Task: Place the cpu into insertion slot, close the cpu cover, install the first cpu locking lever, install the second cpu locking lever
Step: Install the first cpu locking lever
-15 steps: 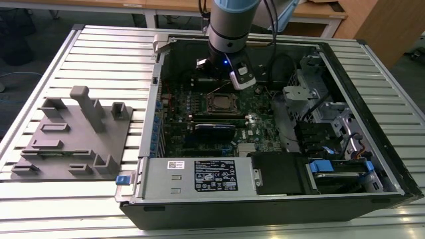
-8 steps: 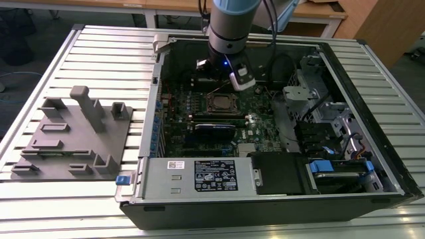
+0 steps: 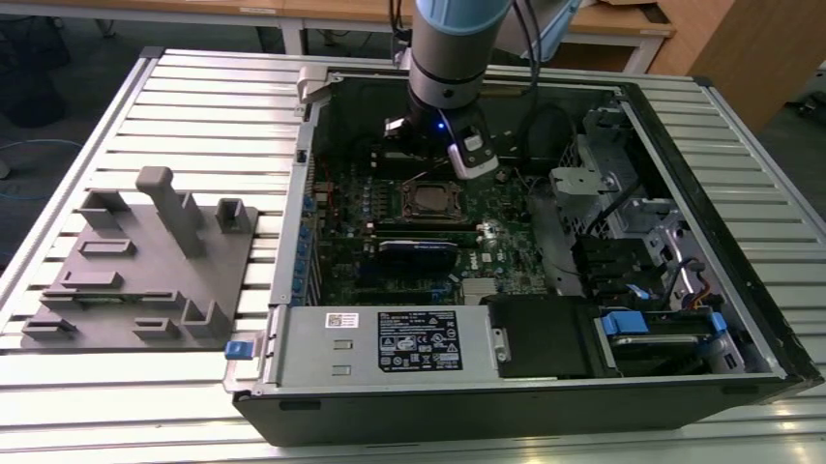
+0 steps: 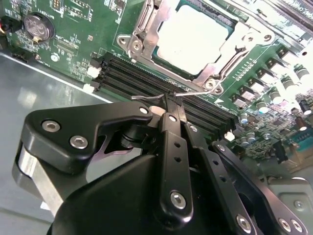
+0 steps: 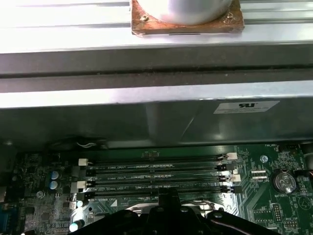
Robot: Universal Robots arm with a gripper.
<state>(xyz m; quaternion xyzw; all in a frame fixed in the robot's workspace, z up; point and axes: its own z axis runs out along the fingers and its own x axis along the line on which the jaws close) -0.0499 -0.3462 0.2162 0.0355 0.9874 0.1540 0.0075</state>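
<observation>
Cpu (image 4: 193,36) seated under cpu cover (image 4: 146,22); jaws pinched shut, tips at locking lever (image 4: 146,97)

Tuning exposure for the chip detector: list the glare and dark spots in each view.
Second wrist view: the flat square grey-metal cpu is washed near-white by glare, and the black gripper sits dark in front. First wrist view: the silvery slatted metal table blows out white. Exterior view: even light, with the black computer case shadowed inside.
</observation>
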